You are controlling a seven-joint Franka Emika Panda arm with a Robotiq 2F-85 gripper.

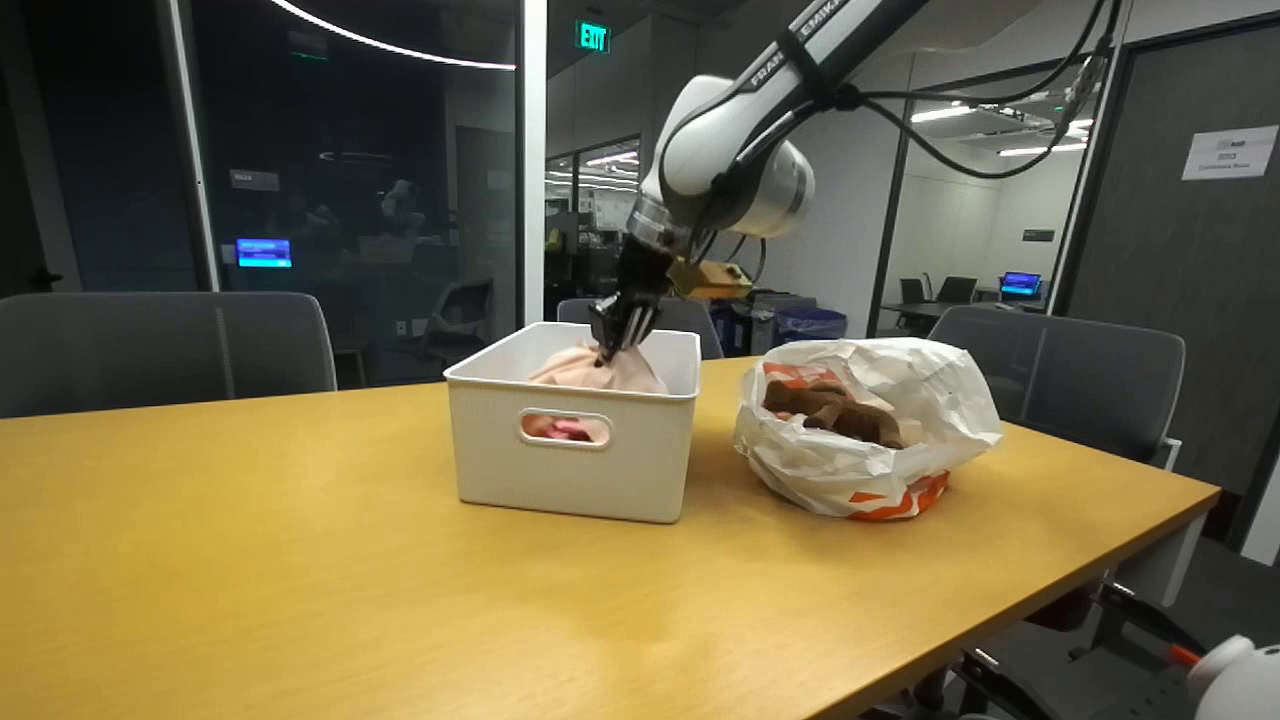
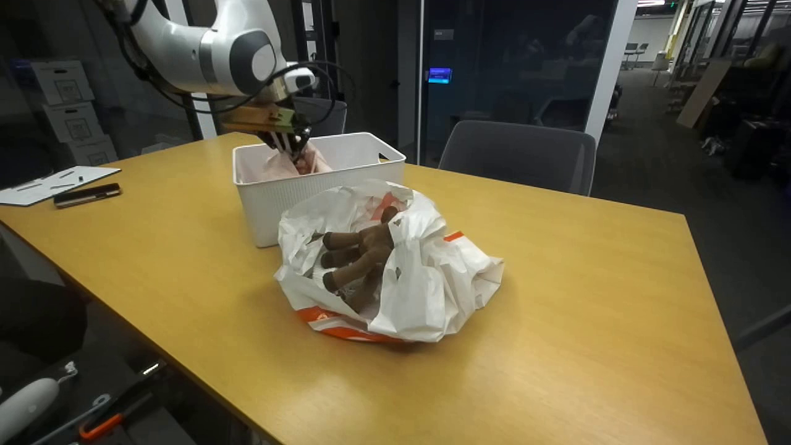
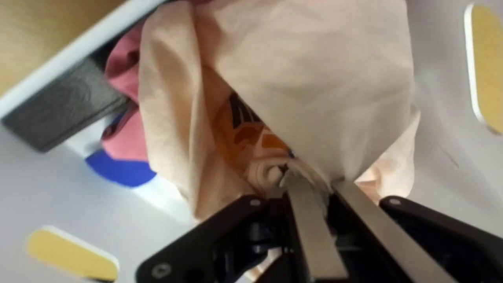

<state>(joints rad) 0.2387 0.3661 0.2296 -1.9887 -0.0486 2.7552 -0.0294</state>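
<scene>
I have my gripper [image 3: 320, 188] clamped on the peach cloth [image 3: 310, 78], a fold of it pinched between my fingertips [image 3: 312, 228]. The cloth sits bunched inside the white bin [image 1: 570, 480], and both exterior views show it gathered up to my grip. The wrist view gives me the orange-and-black print [image 3: 251, 137] within its folds and, alongside in the bin, some pink fabric [image 3: 125, 135], a dark grey block [image 3: 65, 104] and a blue piece [image 3: 122, 169].

Just beside the bin on the table [image 1: 300, 560] is the white bag [image 2: 426, 296] with a brown toy [image 2: 371, 247], seen in both exterior views; an exterior view alone adds a white sheet [image 2: 52, 185] and a slim dark object [image 2: 87, 194].
</scene>
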